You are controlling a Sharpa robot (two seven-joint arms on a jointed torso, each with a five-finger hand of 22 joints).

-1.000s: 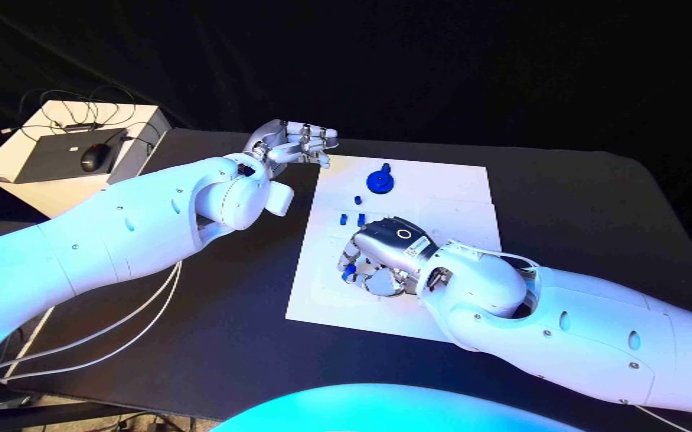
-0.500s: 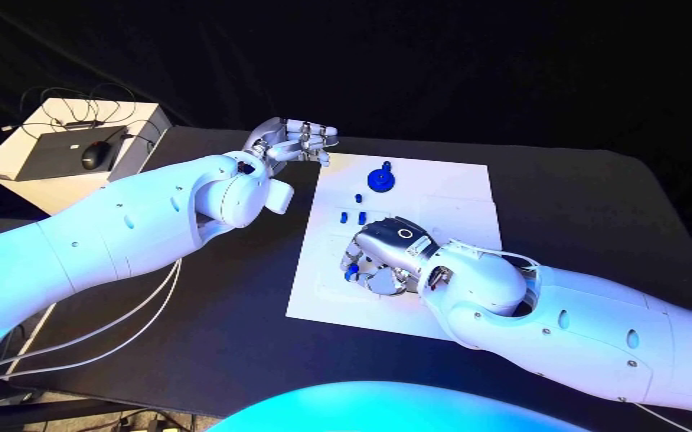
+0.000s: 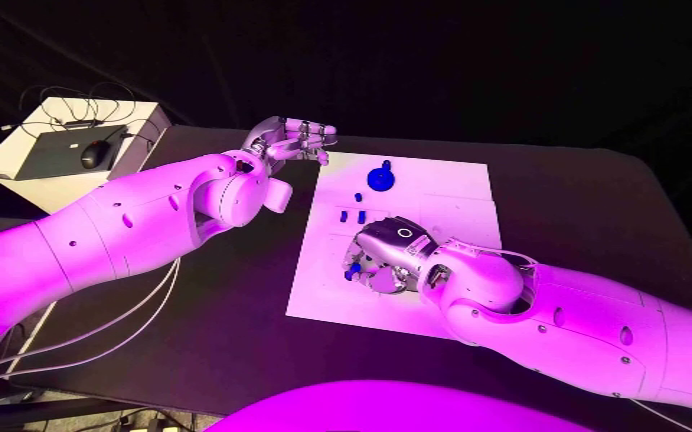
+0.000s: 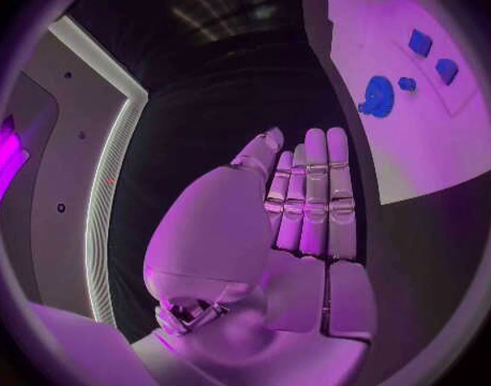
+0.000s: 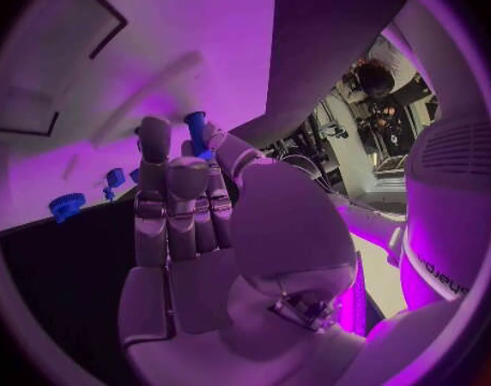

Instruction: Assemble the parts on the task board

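The white task board (image 3: 450, 204) lies in the middle of the black table. My right hand (image 3: 389, 252) hovers low over its near left part and pinches a small blue peg (image 3: 355, 270) at its fingertips; the peg (image 5: 197, 131) stands upright between the fingers (image 5: 152, 146). A round blue part (image 3: 379, 179) sits at the board's far end, with small blue pieces (image 3: 346, 217) between it and the hand. My left hand (image 3: 293, 140) is held above the table off the board's far left corner, fingers (image 4: 314, 193) straight and holding nothing. The round part (image 4: 377, 94) and board (image 4: 417, 137) show beyond it.
A white box (image 3: 72, 147) with a black mouse and cables stands at the table's far left corner. White cables (image 3: 130, 317) hang under my left arm. In the right wrist view the round part (image 5: 65, 206) and small pieces (image 5: 115, 177) lie near the board's edge.
The right hand with the peg has shifted very slightly toward the near side of the board. The left hand has stayed where it was.
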